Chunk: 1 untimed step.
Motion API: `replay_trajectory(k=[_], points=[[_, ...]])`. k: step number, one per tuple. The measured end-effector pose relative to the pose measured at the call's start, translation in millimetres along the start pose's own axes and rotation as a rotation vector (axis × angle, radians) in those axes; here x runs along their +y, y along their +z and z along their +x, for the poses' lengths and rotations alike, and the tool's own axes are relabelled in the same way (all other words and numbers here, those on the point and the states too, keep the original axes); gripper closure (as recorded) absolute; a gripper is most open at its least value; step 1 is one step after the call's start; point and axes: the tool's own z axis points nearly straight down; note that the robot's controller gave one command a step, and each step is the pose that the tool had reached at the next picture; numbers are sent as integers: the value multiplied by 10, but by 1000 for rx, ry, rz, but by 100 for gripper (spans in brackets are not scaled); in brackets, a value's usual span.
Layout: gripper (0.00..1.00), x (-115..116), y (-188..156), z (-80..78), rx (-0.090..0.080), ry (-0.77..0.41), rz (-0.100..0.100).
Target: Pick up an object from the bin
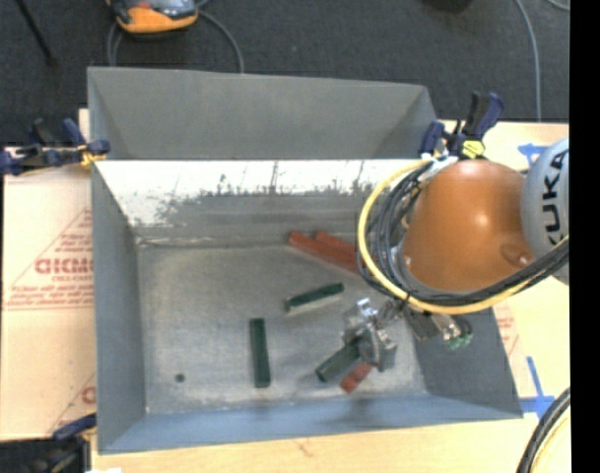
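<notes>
Front right of the bin (196, 294): a small red piece (353, 381) lies just beside a dark green stick (332, 367). The stick's long axis runs up-right, and its upper end meets the tool (370, 341). Tool grip: cannot tell. Farther back lie a slanted green bar (314, 296) and a red-brown bar (324, 248).

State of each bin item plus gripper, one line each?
Gripper: low, front right.
Red-brown bar: flat, by back wall.
Light green bar: flat, mid-bin, alone.
Long dark green bar: flat, front centre, alone.
Short dark green bar: flat, at the gripper.
Red piece: flat, beside the short bar.
</notes>
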Motion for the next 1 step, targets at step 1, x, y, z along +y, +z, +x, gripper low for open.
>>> replay_trajectory(k=[1], points=[[100,-80,-336,2,-9,3,5]])
